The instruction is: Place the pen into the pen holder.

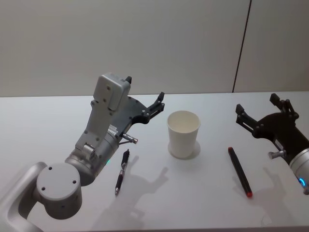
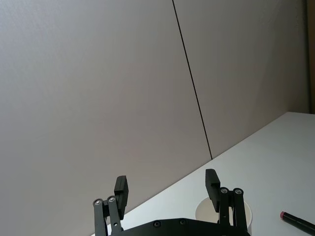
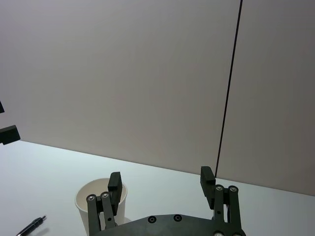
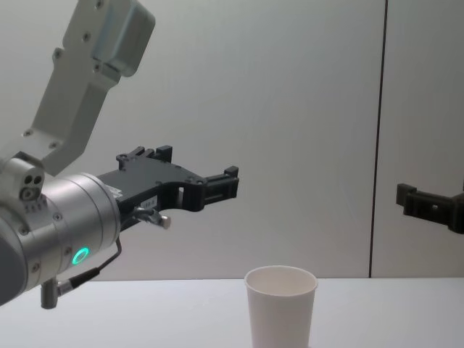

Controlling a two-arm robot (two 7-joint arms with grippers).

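The pen holder is a white paper cup standing upright and empty mid-table; I also see this cup from the chest. A black click pen lies flat on the table to its left. A black pen with red ends lies flat to its right. My left gripper hovers open and empty above the table, left of the cup and beyond the click pen. My right gripper hangs open and empty to the cup's right, beyond the red-ended pen. Both wrist views show spread fingers, the left gripper and the right gripper, pointing past the cup.
The white table runs back to a plain wall with a dark vertical seam. My left arm's grey base joint sits at the near left.
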